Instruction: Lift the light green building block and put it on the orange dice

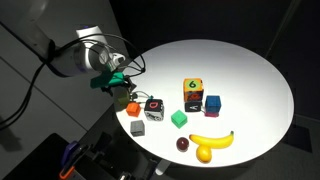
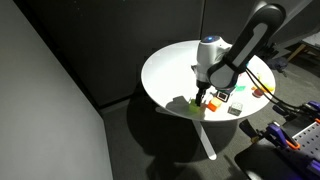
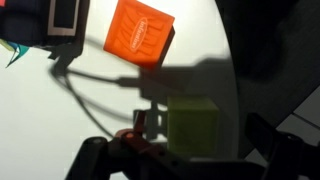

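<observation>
Neighbouring light green building block (image 3: 192, 128): plain orange piece (image 3: 140, 35), black-and-white dice (image 3: 65, 15)
Writing: orange dice (image 1: 192, 90) showed "6"
Gripper (image 3: 183, 145): stood wide above block

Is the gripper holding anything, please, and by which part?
Nothing seems held: the gripper is open, and the light green block lies below its jaws.
</observation>
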